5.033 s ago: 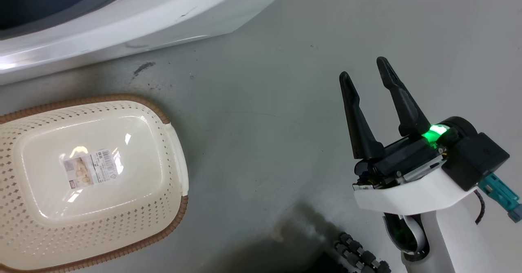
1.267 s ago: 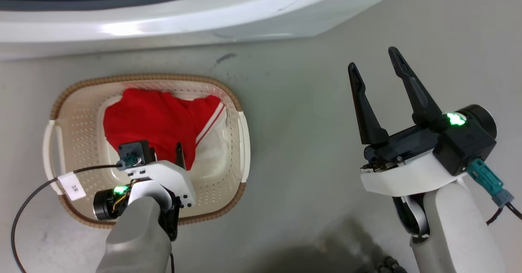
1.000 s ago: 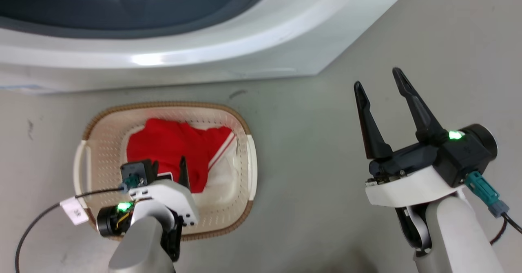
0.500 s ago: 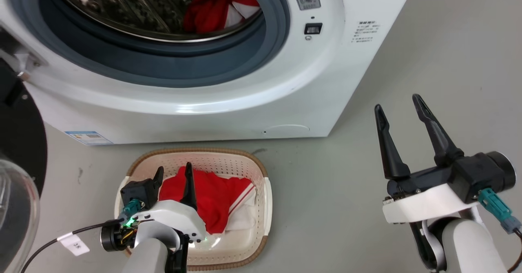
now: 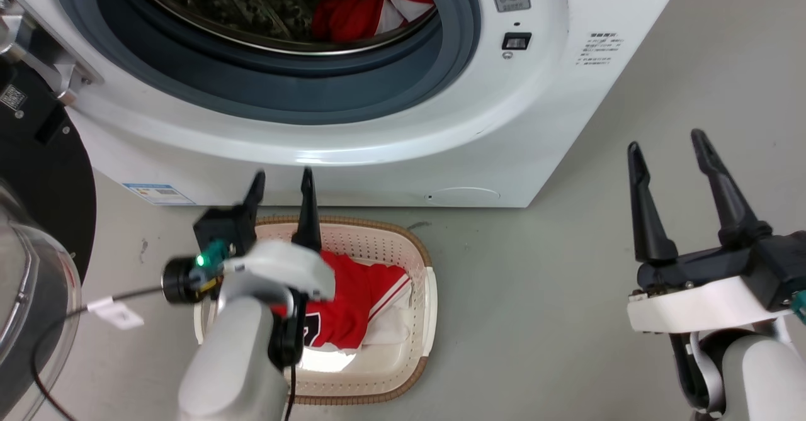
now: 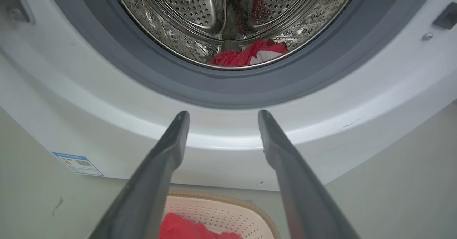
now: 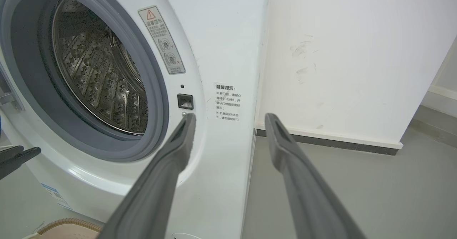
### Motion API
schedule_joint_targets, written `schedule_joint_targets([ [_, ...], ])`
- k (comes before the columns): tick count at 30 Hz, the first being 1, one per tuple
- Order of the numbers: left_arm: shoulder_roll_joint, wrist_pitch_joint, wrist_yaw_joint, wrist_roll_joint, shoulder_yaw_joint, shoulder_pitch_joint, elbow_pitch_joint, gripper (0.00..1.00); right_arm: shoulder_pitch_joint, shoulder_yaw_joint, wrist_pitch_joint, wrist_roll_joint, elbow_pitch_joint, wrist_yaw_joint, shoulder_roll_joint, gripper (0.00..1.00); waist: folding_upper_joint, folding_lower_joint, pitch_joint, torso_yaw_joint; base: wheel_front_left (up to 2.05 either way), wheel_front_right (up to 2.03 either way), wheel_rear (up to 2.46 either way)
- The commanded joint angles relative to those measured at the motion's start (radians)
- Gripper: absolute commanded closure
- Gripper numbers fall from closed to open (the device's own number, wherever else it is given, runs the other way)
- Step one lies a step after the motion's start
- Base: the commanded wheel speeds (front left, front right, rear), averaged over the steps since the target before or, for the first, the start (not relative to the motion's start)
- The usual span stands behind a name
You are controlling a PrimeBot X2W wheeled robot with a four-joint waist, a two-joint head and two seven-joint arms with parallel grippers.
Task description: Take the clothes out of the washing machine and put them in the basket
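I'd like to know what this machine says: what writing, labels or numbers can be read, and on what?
"温馨提示": heads the warning sticker and the printed notice on the washing machine; smaller lines too small.
Blue label low on its front: too small.
Cable tag: blurred.
Black print on the clothes in the basket: partly hidden.

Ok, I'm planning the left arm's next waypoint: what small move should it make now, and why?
Probably raise the left gripper and ease it forward through the door ring toward the red garment in the drum. It is open and empty, aimed at the front of the washing machine below the opening; another garment lies in the basket, so one is left inside.
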Motion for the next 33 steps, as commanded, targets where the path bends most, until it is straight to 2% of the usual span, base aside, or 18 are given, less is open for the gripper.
schedule_joint_targets([
  [1, -0.001, -0.002, -0.001, 0.007, 0.0, -0.036, -0.002, 0.0, -0.017, -0.004, 0.001, -0.005, -0.01, -0.001, 0.001, 0.0, 0.0, 0.0002, 0.014, 0.001, 0.0, 0.0, 0.0],
  [8, 0.0, -0.002, -0.026, 0.048, 0.026, -0.222, 0.065, 0.0, -0.039, 0.001, 0.011, -0.017, -0.061, -0.001, 0.001, 0.0, 0.0, 0.0002, 0.075, -0.022, 0.0, 0.0, 0.0],
  [15, 0.023, -0.002, -0.068, 0.068, 0.055, -0.431, 0.214, 0.0, -0.069, 0.03, 0.014, -0.015, -0.115, -0.001, 0.001, 0.0, 0.0, 0.0002, 0.16, -0.083, 0.0, 0.0, 0.0],
  [16, 0.046, -0.002, -0.084, 0.068, 0.06, -0.563, 0.324, 0.0, -0.085, 0.048, 0.007, 0.0, -0.131, -0.001, 0.001, 0.0, 0.0, 0.0002, 0.213, -0.122, 0.0, 0.0, 0.0],
  [21, 0.097, 0.04, -0.102, 0.07, 0.059, -0.74, 0.469, 0.0, -0.102, 0.079, -0.013, 0.034, -0.123, -0.001, 0.001, 0.0, 0.0, 0.0002, 0.271, -0.177, 0.0, 0.0, 0.0],
  [27, 0.177, 0.149, -0.106, 0.086, 0.046, -0.906, 0.598, 0.0, -0.118, 0.12, -0.047, 0.084, -0.097, -0.001, 0.001, 0.0, 0.0, 0.0002, 0.332, -0.257, 0.0, 0.0, 0.0],
  [33, 0.254, 0.32, -0.117, 0.117, 0.01, -1.063, 0.673, 0.0, -0.123, 0.148, -0.076, 0.133, -0.07, -0.001, 0.001, 0.0, 0.0, 0.0002, 0.407, -0.325, 0.0, 0.0, 0.0],
])
